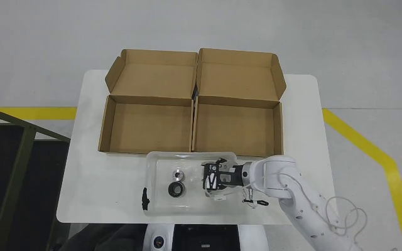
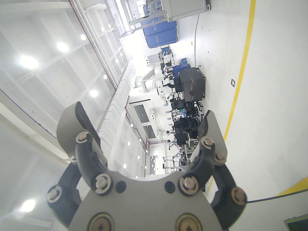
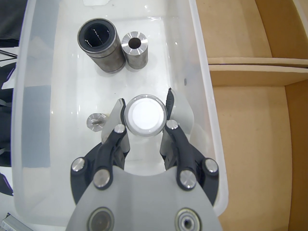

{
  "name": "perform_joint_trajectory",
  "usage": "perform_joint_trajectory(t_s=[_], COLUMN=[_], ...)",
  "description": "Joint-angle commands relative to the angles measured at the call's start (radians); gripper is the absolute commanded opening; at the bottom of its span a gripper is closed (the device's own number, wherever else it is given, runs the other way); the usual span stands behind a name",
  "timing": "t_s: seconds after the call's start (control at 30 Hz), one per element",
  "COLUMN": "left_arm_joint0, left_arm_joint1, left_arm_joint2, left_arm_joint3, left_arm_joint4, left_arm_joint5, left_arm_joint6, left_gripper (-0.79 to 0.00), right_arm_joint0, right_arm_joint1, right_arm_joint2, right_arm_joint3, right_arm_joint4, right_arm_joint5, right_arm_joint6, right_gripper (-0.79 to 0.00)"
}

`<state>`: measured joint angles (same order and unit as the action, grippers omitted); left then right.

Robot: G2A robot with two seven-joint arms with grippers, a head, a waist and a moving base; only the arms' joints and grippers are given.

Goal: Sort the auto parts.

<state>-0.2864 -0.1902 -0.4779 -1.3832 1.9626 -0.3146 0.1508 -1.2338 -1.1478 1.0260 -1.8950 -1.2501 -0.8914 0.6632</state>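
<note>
The left gripper (image 2: 143, 109) gapes wide, holding nothing, aimed at a bright workshop hall. On the white tabletop (image 1: 81, 188), a clear bin (image 1: 160, 202) sits at the front edge. In its left half stand a dark bearing (image 1: 176, 188) and, just beside it, a steel bushing (image 1: 178, 174). Further right, the right gripper (image 3: 145, 97) clamps a white-topped cylinder (image 3: 145, 117), and a small steel piece (image 3: 95, 122) lies beside one finger. Two open cardboard boxes (image 1: 151, 128) sit behind the bin.

**Plastic, Metal, Card**

The bin (image 3: 207, 92) was clear, glossy plastic. The bearing (image 3: 101, 46) and sleeve (image 3: 134, 49) were dull grey metal, the sleeve's end bright-machined. The cap (image 3: 145, 117) looked smooth, matt white. The boxes (image 3: 252, 121) were matt brown cardboard.
</note>
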Motion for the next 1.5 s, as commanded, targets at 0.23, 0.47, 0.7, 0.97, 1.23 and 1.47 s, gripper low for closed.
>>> perform_joint_trajectory(t_s=[0.23, 0.47, 0.7, 0.97, 1.23, 1.47], left_arm_joint0=[0.000, 0.000, 0.000, 0.000, 0.000, 0.000], left_arm_joint1=[0.000, 0.000, 0.000, 0.000, 0.000, 0.000], left_arm_joint2=[0.000, 0.000, 0.000, 0.000, 0.000, 0.000], left_arm_joint3=[0.000, 0.000, 0.000, 0.000, 0.000, 0.000], left_arm_joint4=[0.000, 0.000, 0.000, 0.000, 0.000, 0.000], left_arm_joint5=[0.000, 0.000, 0.000, 0.000, 0.000, 0.000], left_arm_joint6=[0.000, 0.000, 0.000, 0.000, 0.000, 0.000], left_gripper=[0.000, 0.000, 0.000, 0.000, 0.000, 0.000], right_arm_joint0=[-0.019, -0.028, -0.043, -0.061, -0.073, -0.074], right_arm_joint1=[0.012, 0.014, 0.011, 0.009, 0.007, 0.008], right_arm_joint2=[0.034, 0.057, 0.089, 0.127, 0.167, 0.199], right_arm_joint3=[-0.032, -0.034, -0.003, 0.063, 0.099, 0.100], right_arm_joint4=[0.048, 0.045, 0.055, 0.109, 0.181, 0.200], right_arm_joint5=[-0.028, -0.027, 0.054, 0.122, 0.180, 0.233], right_arm_joint6=[-0.128, -0.331, -0.543, -0.706, -0.768, -0.771], right_gripper=[-0.785, -0.785, -0.785, -0.785, -0.785, -0.785])
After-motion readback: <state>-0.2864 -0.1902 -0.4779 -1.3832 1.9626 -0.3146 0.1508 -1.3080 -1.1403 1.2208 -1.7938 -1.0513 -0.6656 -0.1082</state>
